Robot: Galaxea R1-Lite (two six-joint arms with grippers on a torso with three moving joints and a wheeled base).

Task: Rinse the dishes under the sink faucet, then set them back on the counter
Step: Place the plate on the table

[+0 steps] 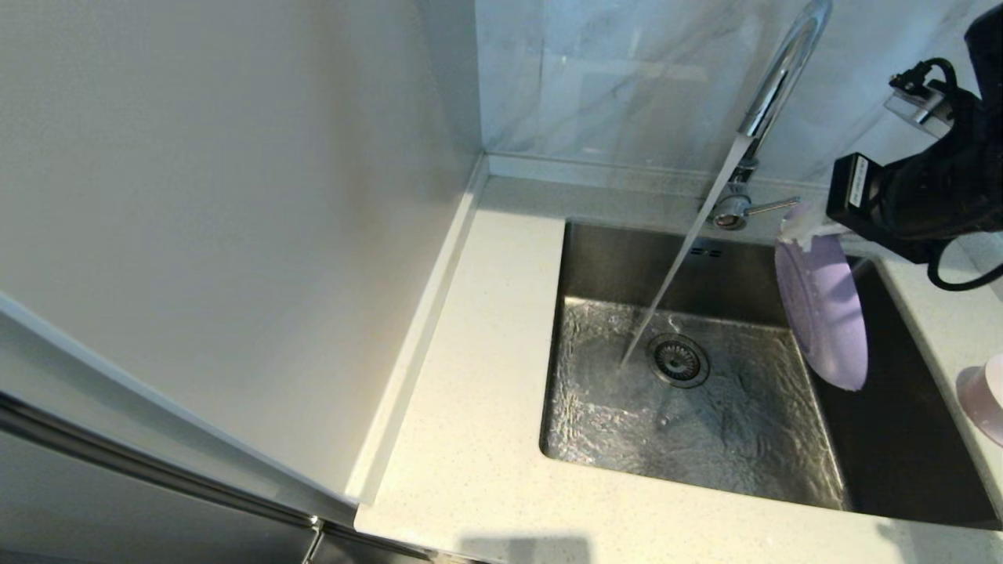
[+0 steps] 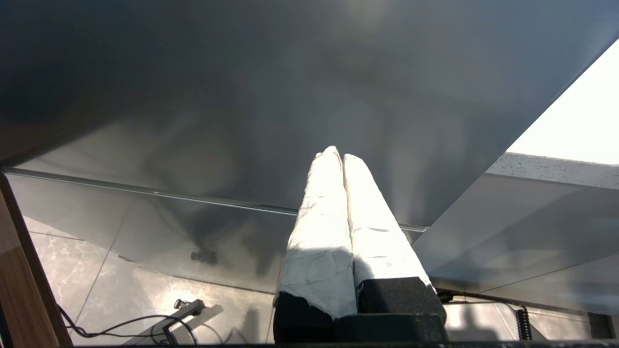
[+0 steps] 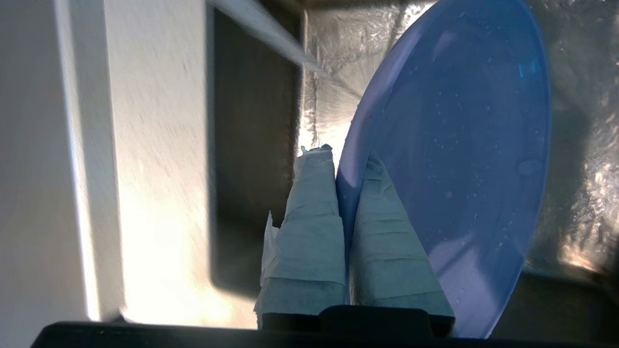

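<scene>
Our right gripper (image 1: 799, 229) is closed on the upper rim of the lilac plate (image 1: 824, 313), with one taped finger (image 3: 309, 212) on each face of it. We hold the plate on its edge, hanging down over the right part of the sink (image 1: 627, 258), above the basin floor and apart from the stream. In the right wrist view we see small water drops on the face of the plate.

The faucet (image 1: 772, 94) is running; its water (image 1: 678, 274) falls slantwise and meets the sink floor just beside the round strainer drain (image 1: 678, 360). The floor of the basin is covered with rippled water.

The pink bowl (image 1: 983, 403) stands on the counter (image 1: 470, 376) at the right of the sink, near its rim, and is partly cut by the picture edge.

Our left gripper (image 2: 337, 155) is parked away from the sink, its two wrapped fingers pressed together and holding nothing, in front of a dark glossy panel (image 2: 242, 96).
</scene>
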